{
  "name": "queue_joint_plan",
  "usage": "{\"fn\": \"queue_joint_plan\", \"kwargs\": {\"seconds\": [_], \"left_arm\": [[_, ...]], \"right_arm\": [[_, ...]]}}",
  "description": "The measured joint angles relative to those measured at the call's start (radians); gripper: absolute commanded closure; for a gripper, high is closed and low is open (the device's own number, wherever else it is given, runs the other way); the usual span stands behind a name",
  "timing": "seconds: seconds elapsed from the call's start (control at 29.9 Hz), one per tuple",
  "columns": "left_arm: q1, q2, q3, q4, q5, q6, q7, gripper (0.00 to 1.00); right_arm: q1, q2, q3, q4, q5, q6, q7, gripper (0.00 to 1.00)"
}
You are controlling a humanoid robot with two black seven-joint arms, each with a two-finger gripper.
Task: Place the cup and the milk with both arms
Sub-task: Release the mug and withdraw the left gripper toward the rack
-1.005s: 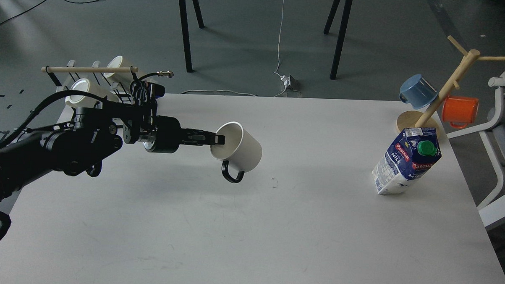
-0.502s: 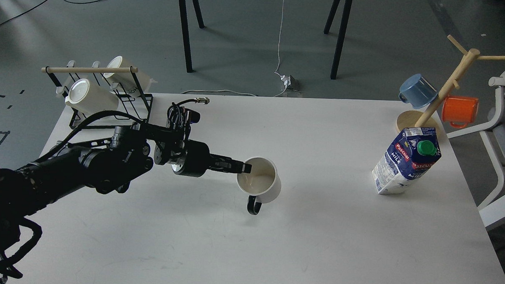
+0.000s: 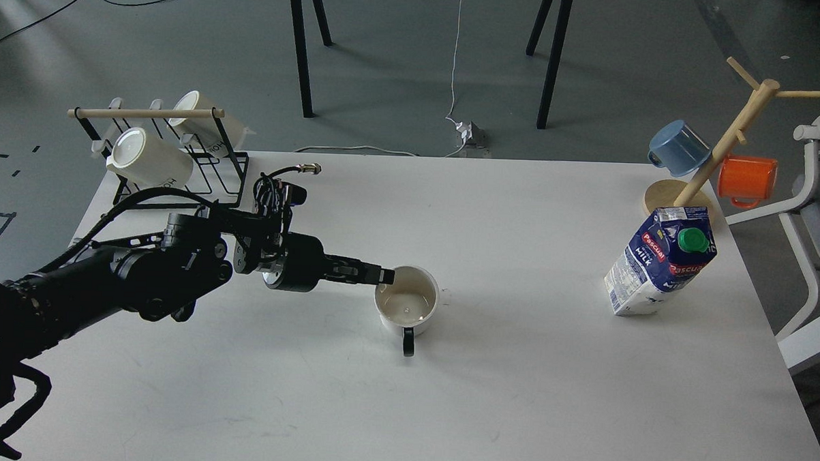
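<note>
The cup [image 3: 407, 302] stands upright near the middle of the white table [image 3: 513, 398], its mouth open to the ceiling and its black handle pointing toward the near edge. The left gripper [image 3: 384, 276] reaches in from the left and pinches the cup's rim on its left side; the fingers look clenched on it, though they are small and dark from here. Well apart to the right, the milk [image 3: 661, 261] stands near the right edge, green cap facing forward. Behind it is a wooden mug tree [image 3: 720, 142] carrying a blue mug [image 3: 679, 148] and an orange mug [image 3: 747, 181]. A wire rack [image 3: 174, 161] with cream mugs sits at the far left corner.
</note>
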Motion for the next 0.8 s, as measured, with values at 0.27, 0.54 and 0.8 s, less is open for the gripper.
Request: {"fn": "queue_joint_plan", "kwargs": {"seconds": [0.27,0.54,0.8], "left_arm": [[-0.005,0.035,-0.146,-0.007,-0.159,0.0,0.0,0.12],[-0.005,0.221,-0.43,-0.008,-0.57,0.0,0.0,0.01],[0.09,0.458,-0.472,-0.007,-1.026,0.0,0.0,0.01]], "right_arm": [[-0.005,-0.012,0.014,0.052,0.016,0.0,-0.02,0.01],[-0.048,-0.143,0.019,0.093,0.035,0.0,-0.069,0.01],[-0.309,-0.189,0.004,0.127,0.242,0.0,-0.099,0.01]]}}
